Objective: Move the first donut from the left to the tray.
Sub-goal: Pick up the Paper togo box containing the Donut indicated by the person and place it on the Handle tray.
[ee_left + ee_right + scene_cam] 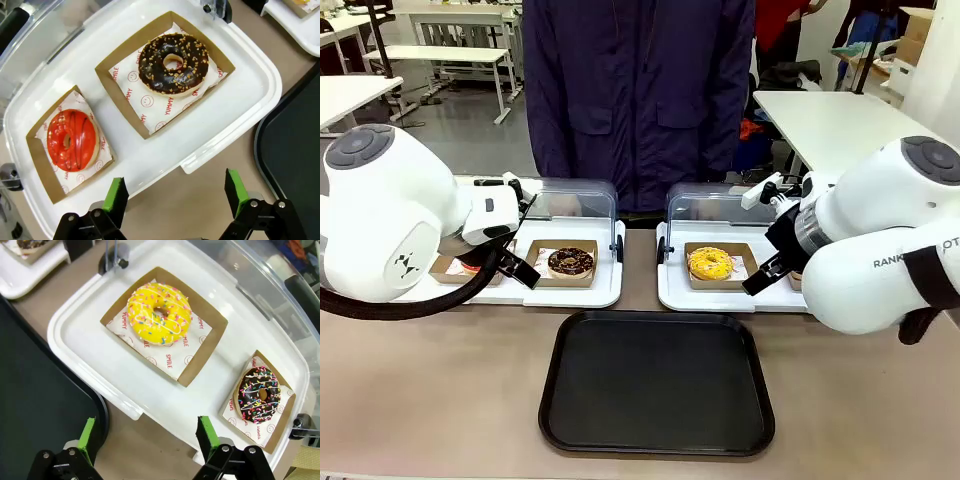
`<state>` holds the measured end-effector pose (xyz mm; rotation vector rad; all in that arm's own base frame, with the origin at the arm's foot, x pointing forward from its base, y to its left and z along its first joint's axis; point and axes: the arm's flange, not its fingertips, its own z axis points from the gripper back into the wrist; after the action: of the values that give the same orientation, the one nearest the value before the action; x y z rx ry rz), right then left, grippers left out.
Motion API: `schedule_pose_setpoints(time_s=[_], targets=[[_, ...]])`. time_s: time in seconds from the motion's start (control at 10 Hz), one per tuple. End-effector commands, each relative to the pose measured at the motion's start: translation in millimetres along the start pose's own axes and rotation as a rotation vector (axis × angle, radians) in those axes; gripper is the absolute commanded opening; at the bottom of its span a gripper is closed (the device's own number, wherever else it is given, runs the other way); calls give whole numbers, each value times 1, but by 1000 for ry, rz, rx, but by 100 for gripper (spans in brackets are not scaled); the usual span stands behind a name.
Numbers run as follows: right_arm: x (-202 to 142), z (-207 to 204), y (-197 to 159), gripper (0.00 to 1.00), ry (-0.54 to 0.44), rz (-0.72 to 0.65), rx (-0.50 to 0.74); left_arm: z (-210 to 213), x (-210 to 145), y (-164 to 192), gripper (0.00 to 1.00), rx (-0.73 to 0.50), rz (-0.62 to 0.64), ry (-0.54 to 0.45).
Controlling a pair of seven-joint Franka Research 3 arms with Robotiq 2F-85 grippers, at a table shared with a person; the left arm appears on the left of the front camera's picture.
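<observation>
The red-glazed donut (71, 140) sits in its brown cardboard holder (39, 170) at one end of a white display tray (210, 125), beside the chocolate donut (173, 63); the left jaws hang wide apart over that tray's near edge, gripping nothing, close to the red donut. The black tray (657, 385) lies on the desk (440, 400) in front of the display trays; the right jaws, also apart, hover near the yellow donut (159, 314).

Red donut (71, 140) had wet-gloss glaze; its holder (40, 167) was matt brown cardboard w/ printed paper liner (80, 176). Black tray (655, 385) looked smooth plastic, faint sheen. White display tray (200, 130) was smooth plastic, lid (575, 200) clear. Tabletop (440, 385) matt.
</observation>
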<state>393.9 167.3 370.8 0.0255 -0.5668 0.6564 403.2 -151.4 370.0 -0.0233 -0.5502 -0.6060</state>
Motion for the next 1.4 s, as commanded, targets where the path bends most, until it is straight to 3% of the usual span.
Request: schedule_pose_setpoints(time_s=[0.0,0.9,1.2,1.3], targets=[[0,0,0,100,0,0,0,0,0,0,100,0,0,0],[0,0,0,100,0,1,0,0,0,0,100,0,0,0],[45,65,-33,100,-97,-58,7,57,28,36,100,-146,6,-56],[49,89,-49,100,-117,-69,18,74,37,48,100,-199,-24,-25]])
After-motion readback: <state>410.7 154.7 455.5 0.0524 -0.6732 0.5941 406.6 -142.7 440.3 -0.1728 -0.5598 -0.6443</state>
